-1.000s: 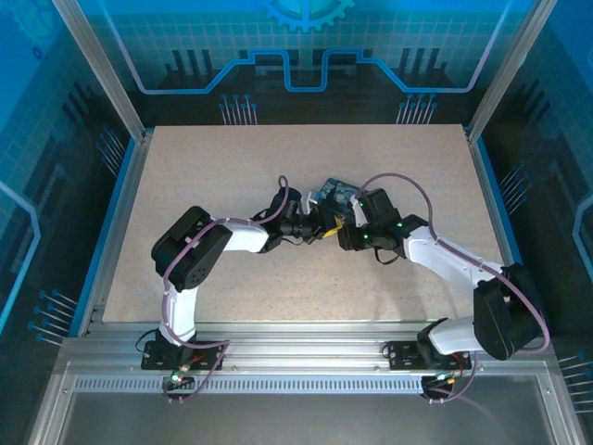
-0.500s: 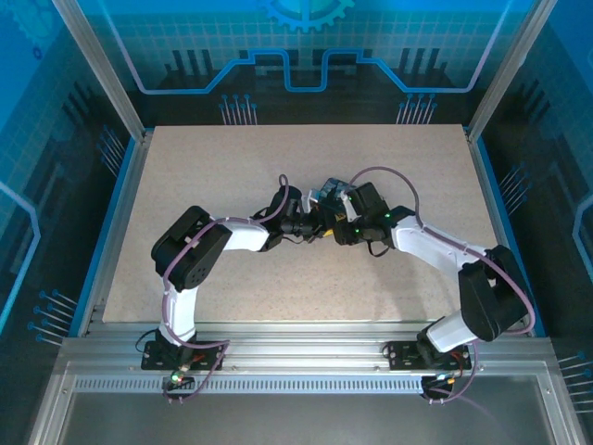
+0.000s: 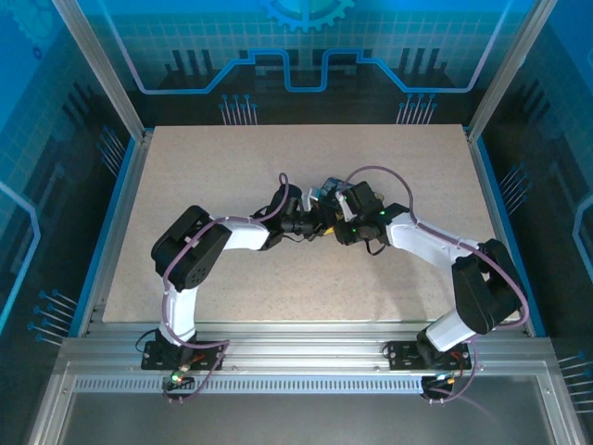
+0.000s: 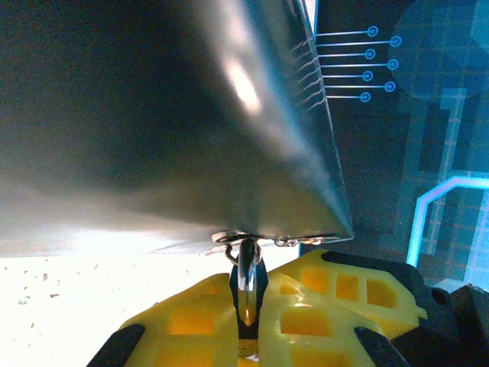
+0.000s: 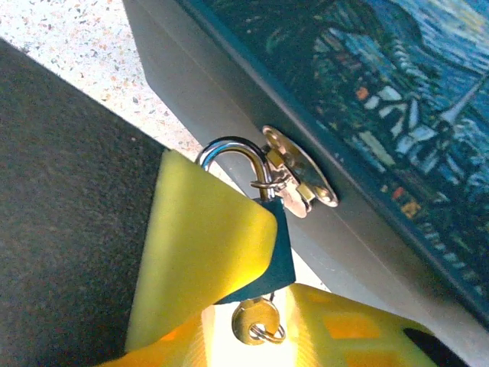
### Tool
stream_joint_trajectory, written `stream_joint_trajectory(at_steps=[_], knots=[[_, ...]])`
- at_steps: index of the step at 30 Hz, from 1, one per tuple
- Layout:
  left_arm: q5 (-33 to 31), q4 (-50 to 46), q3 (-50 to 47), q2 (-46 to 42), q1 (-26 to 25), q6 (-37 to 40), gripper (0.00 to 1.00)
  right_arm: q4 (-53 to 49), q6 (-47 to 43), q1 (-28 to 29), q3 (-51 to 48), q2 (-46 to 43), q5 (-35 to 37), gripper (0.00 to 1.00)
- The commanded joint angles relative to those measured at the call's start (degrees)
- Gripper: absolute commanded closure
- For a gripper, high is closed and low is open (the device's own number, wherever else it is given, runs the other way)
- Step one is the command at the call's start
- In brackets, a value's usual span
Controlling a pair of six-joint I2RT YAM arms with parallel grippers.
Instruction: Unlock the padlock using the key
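Looking at the tin (image 5: 397, 99) first: its painted lid is down, and the small metal hasp (image 5: 299, 177) on its grey side has the padlock (image 5: 229, 142) hooked through it by the shackle. The key (image 5: 252, 319) hangs just below the padlock's body with a little ring on it; whether it sits in the keyhole I cannot tell. The tin rests near the middle of my pale speckled table (image 3: 232, 167), with aluminium posts (image 3: 102, 74) and blue-lit walls (image 3: 306, 56) around it. My left gripper (image 4: 246, 325) is closed, its yellow fingers (image 4: 321, 306) pinching the padlock just below the hasp. My right gripper (image 3: 338, 221) is close against it from the other side, its yellow fingers apart on either side of the key. Its jaws are partly open, and they hold nothing yet.
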Motion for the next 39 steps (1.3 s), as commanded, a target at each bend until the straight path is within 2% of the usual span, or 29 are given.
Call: stream_joint_trajectory(at_steps=[1, 4, 13, 19, 26, 33, 39], knots=[[2.7, 1.4, 1.5, -1.2, -0.4, -0.1, 1.0, 0.9, -0.3, 0.6, 2.1, 0.9, 0.8, 0.79], [2.6, 1.0, 1.5, -1.0, -0.3, 0.0, 1.0, 0.7, -0.7, 0.5, 2.4, 1.1, -0.4, 1.0], [2.3, 1.1, 0.6, -1.3, -0.3, 0.3, 1.0, 1.8, -0.9, 0.4, 0.8, 2.0, -2.7, 1.0], [0.3, 0.6, -1.5, -1.5, 0.0, 0.8, 0.81, 2.8, -1.7, 0.7, -0.9, 2.7, -3.6, 1.0], [-2.1, 1.9, -6.0, -2.6, 1.2, 0.3, 0.66, 4.1, -2.4, 2.1, -2.7, 4.3, -3.9, 1.0], [-3.5, 3.8, -11.0, -4.8, 3.2, -0.1, 0.62, 4.1, -2.1, 2.9, -3.3, 6.8, -4.0, 1.0], [-3.6, 4.1, -13.4, -6.7, 4.6, 0.7, 0.61, 3.6, -1.9, 2.9, -4.4, 5.4, -3.0, 1.0]])
